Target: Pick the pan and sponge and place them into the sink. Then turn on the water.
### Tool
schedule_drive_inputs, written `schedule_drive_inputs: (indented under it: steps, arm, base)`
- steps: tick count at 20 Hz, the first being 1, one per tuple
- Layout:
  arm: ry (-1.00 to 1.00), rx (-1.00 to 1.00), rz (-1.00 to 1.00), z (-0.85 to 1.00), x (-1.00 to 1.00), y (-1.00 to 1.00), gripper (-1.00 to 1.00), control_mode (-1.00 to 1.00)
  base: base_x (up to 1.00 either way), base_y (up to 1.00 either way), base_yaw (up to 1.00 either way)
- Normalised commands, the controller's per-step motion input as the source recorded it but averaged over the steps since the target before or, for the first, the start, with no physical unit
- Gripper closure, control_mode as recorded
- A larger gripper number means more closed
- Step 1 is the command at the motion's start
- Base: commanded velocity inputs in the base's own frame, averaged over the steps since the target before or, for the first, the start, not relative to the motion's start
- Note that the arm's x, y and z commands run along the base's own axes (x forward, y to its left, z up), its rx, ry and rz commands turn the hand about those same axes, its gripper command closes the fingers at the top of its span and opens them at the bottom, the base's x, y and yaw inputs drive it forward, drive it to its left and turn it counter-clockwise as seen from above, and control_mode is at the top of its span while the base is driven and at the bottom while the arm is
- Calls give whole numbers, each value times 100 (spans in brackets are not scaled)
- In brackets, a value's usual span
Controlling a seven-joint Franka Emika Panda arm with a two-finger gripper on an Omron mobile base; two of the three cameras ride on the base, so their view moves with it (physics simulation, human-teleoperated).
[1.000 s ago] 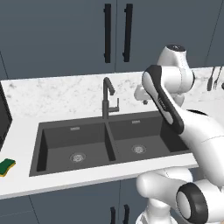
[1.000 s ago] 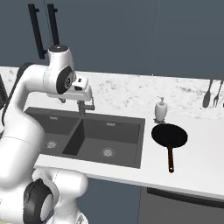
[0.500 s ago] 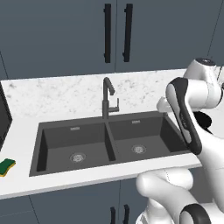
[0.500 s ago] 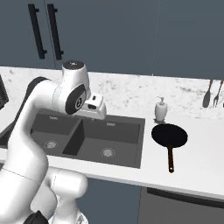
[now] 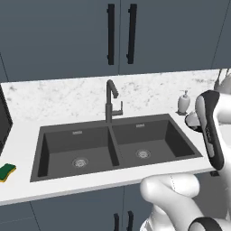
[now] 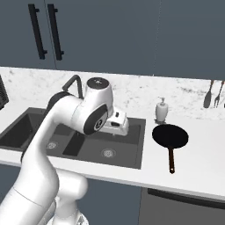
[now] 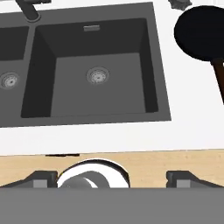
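The black pan (image 6: 170, 137) lies on the counter right of the sink (image 6: 132, 160), its brown handle (image 6: 172, 161) pointing to the front edge. In the hand view the pan (image 7: 201, 29) is at the upper right. The green and yellow sponge (image 5: 6, 171) rests on the counter left of the sink (image 5: 185, 137). My gripper (image 7: 113, 180) is open and empty, high over the counter edge in front of the right basin (image 7: 98, 76). The hand (image 6: 116, 125) hangs over that basin, left of the pan. No water runs from the faucet (image 5: 110, 101).
A white soap dispenser (image 6: 161, 110) stands behind the pan. Utensils (image 6: 212, 94) hang at the far right wall. Dark cabinets with black handles (image 5: 119, 34) rise behind the counter. My own arm (image 5: 210, 131) covers the counter's right end in the left base view.
The arm has swung right from the faucet to the right basin, toward the pan. The jaws have opened wide. Pan and sponge have not moved.
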Motion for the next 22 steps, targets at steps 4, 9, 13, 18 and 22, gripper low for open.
schedule_drive_inputs:
  steps: [4,9,13,18,22]
  arm:
    - [0,0,-2,-46,-6,-99,-100,-100]
    - [0,1,-6,-36,1,-93,-100,-100]
    - [6,5,-2,-35,9,-82,-100,-100]
    - [12,2,0,-19,22,-96,-100,-100]
    - [14,1,0,-12,32,-86,-100,-100]
  base:
    - [0,0,0]
    - [0,0,0]
    - [0,0,0]
    - [0,0,0]
    - [0,0,0]
